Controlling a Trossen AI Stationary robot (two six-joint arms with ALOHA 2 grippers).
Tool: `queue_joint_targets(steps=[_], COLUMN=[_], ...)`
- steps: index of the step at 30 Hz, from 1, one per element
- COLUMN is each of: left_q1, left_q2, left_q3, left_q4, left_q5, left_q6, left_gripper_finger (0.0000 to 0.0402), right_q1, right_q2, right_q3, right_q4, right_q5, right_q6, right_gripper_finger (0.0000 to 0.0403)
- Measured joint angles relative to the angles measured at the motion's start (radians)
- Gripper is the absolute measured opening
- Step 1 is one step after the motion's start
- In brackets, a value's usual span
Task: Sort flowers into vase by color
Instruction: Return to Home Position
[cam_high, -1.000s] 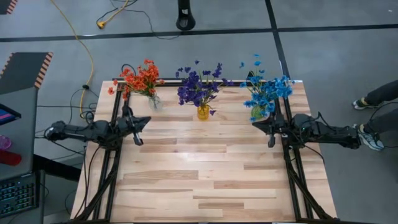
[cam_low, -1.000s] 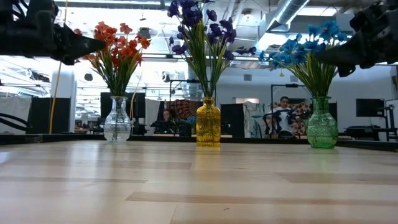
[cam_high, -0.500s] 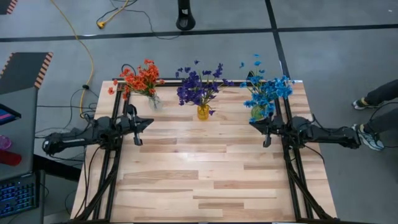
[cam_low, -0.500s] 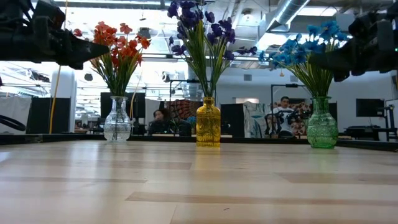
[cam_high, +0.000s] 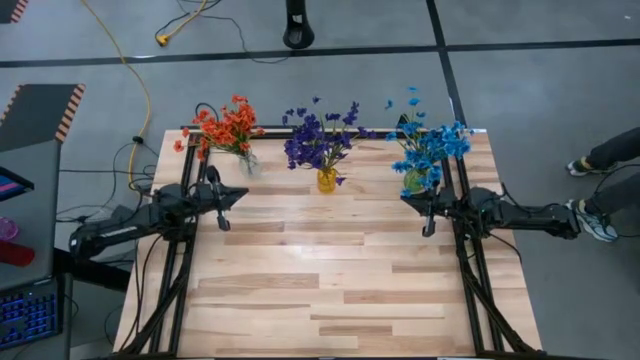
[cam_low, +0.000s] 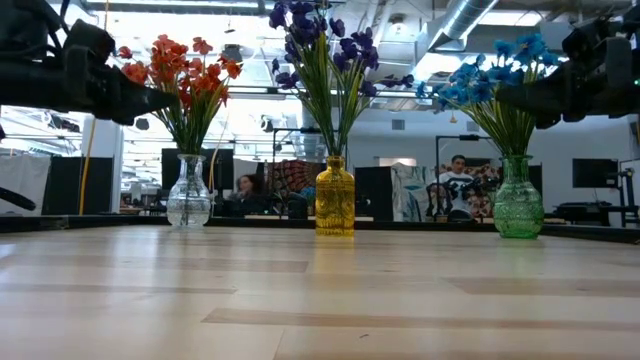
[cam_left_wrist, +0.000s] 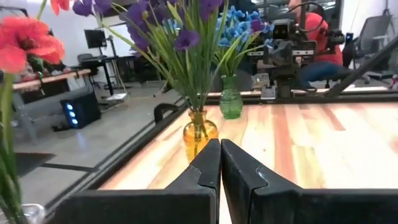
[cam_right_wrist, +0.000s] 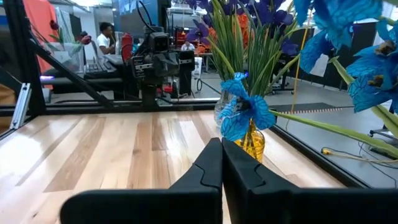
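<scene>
Three vases stand along the table's far edge. Orange-red flowers (cam_high: 225, 125) stick by their stems into a clear glass vase (cam_low: 189, 193) at the far left. Purple flowers (cam_high: 318, 138) stand in a yellow vase (cam_low: 334, 197) in the middle. Blue flowers (cam_high: 430, 148) fill a green vase (cam_low: 518, 200) at the far right. My left gripper (cam_high: 243, 193) is shut and level at the table's left edge, near the clear vase. My right gripper (cam_high: 404, 197) is shut and level at the right edge, beside the green vase. Neither holds anything.
Black frame rails (cam_high: 180, 260) run along both sides of the wooden table (cam_high: 320, 280). People sit at desks in the room behind the table (cam_low: 458, 170). A person's legs (cam_high: 610, 155) show beyond the right edge.
My left arm has swung about its base, so its gripper now points more toward the far edge and the vases. My right gripper has sunk a little and kept its place. Both stay shut. The flowers and vases have not moved.
</scene>
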Motion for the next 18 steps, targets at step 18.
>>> queue_joint_targets(steps=[18], left_q1=[0.01], left_q2=[0.001], left_q3=[-0.001], left_q4=[0.001], left_q5=[0.0], left_q6=[0.016], left_gripper_finger=[0.0], right_q1=[0.0], right_q2=[0.001], right_q3=[-0.002], right_q4=[-0.009], right_q5=[0.0], right_q6=[0.0], right_gripper_finger=[0.0046])
